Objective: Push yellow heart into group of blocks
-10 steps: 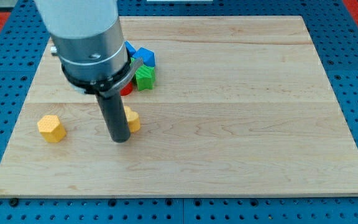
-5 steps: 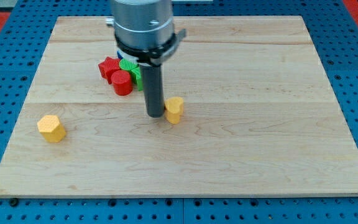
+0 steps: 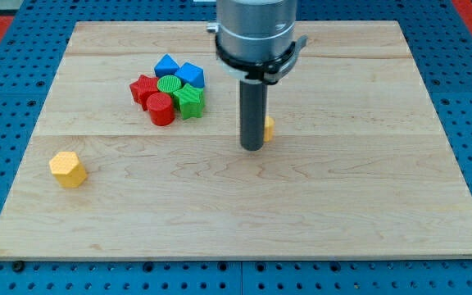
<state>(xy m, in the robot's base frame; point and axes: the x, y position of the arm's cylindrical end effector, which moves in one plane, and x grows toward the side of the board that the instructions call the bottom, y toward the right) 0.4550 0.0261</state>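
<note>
My tip rests on the wooden board a little right of centre. A yellow block, probably the heart, peeks out just right of the rod and is mostly hidden by it; it seems to touch the rod. The group of blocks sits to the upper left: two blue blocks, a red star-like block, a red cylinder, a green cylinder and a green star-like block. The tip is well right of this group.
A second yellow block, hexagon-like, lies alone near the board's left edge. The board lies on a blue pegboard table.
The rod has swept from the left side of the board to right of centre. The yellow block has moved right and slightly up with it, away from the group.
</note>
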